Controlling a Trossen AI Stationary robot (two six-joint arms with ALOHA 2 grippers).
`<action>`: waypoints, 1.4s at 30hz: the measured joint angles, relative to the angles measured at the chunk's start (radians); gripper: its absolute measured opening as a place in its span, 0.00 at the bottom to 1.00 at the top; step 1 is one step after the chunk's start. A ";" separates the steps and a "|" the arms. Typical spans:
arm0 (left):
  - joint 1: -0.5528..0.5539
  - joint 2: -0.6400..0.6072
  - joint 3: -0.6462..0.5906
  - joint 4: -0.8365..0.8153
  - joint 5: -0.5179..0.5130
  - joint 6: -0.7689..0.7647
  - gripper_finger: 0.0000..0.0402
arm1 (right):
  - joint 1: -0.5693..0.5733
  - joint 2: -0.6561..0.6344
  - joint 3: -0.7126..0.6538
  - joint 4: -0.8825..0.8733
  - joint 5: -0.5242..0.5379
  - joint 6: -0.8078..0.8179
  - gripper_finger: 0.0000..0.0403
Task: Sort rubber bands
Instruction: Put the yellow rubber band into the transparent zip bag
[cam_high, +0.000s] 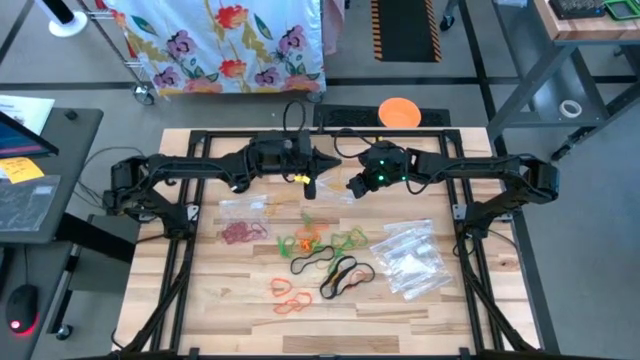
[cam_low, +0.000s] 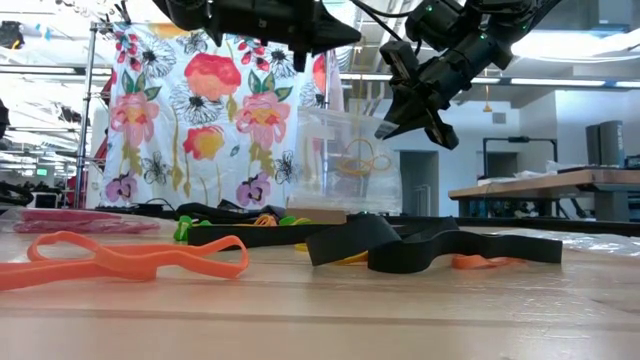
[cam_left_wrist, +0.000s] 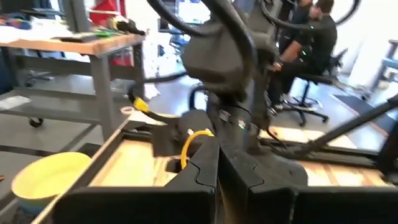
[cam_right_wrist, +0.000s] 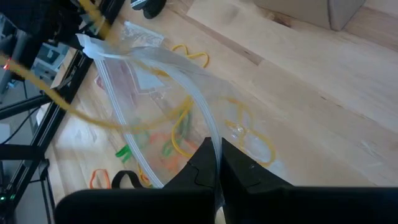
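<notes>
High view shows the table (cam_high: 210, 300) with sorting partly done: red rubber bands (cam_high: 240, 233) bagged, mixed loose bands (cam_high: 320, 262) left mid-table. Spare zip bags (cam_high: 410, 258) wait nearby. The right gripper (cam_right_wrist: 217, 163) is clamped on a clear bag (cam_right_wrist: 155, 93) of yellow bands; the left gripper (cam_left_wrist: 217, 163) pinches one yellow band (cam_left_wrist: 194, 144).

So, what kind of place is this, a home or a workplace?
Most likely a robotics lab or workshop. Beyond the wooden table stand workbenches, a person sits on an office chair, and striped hazard tape marks the concrete floor.
</notes>
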 joint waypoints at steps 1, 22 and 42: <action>-0.004 0.000 0.000 -0.012 0.015 0.011 0.00 | 0.000 0.000 0.000 0.000 0.000 0.000 0.00; -0.057 0.001 0.000 -0.181 -0.112 0.106 0.06 | 0.000 0.000 0.000 0.000 0.000 0.000 0.00; -0.069 0.001 0.000 -0.196 -0.045 0.072 0.32 | 0.003 0.000 0.000 -0.053 -0.010 0.026 0.00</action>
